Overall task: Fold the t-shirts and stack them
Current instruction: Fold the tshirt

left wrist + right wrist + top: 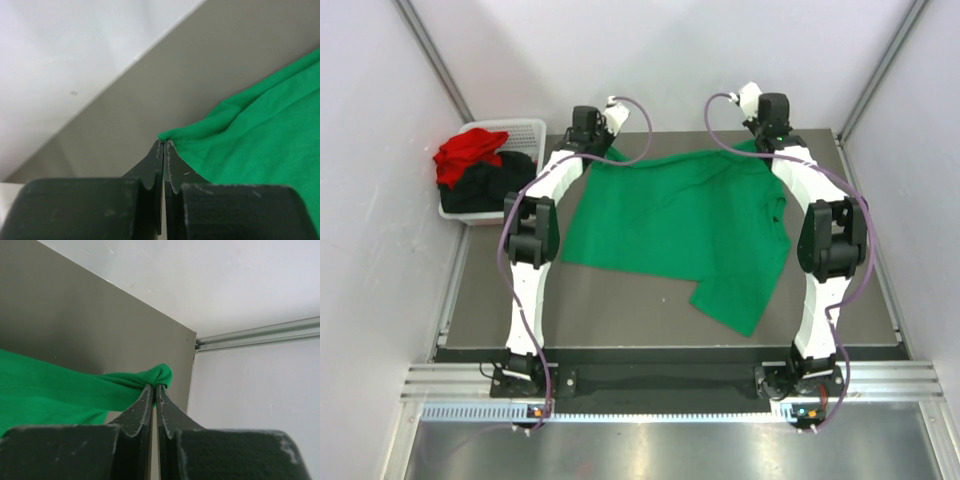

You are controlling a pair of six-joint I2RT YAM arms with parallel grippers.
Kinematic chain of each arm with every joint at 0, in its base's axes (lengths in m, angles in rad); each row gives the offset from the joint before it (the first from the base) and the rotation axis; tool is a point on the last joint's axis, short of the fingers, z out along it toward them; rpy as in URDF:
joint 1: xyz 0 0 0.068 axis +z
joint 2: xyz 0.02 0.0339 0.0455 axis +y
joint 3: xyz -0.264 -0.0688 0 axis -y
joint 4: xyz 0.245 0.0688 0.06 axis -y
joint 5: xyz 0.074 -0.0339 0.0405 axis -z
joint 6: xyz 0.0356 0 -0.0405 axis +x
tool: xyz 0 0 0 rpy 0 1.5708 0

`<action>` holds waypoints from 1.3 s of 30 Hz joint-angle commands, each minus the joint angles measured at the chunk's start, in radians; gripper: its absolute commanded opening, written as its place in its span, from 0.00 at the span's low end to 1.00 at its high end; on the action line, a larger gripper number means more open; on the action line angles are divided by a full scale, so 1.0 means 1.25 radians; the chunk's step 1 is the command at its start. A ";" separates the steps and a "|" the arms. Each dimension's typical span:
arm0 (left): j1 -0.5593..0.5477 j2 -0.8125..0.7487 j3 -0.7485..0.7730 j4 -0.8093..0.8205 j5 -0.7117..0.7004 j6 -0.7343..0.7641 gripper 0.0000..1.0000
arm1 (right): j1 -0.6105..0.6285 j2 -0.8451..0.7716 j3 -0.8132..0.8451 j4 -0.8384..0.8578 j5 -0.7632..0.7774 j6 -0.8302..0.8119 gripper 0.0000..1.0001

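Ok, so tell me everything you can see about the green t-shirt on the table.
The bright green soft cloth t-shirt lies spread but wrinkled on the grey table. Its far edge is pinched at both ends: the left hand is shut on the left corner, the right hand on the right one, where a stitched hem shows. A flap juts toward the near right. It lies apart from the white plastic basket.

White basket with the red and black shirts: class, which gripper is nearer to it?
Left. The left gripper pinches the green t-shirt's far corner just right of the white basket; the right gripper holds the opposite far corner, across the table.
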 commanded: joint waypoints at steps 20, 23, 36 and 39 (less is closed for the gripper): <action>0.028 -0.145 -0.091 0.040 0.049 -0.015 0.00 | -0.018 -0.192 -0.183 -0.070 0.000 0.056 0.00; 0.032 -0.175 -0.136 0.035 0.055 -0.014 0.00 | -0.018 -0.234 -0.220 -0.091 -0.004 0.065 0.00; 0.044 -0.243 -0.234 -0.009 0.095 0.005 0.00 | 0.034 -0.385 -0.380 -0.169 -0.033 0.133 0.00; 0.048 -0.248 -0.232 -0.020 0.102 0.005 0.00 | 0.041 -0.408 -0.403 -0.186 -0.047 0.147 0.00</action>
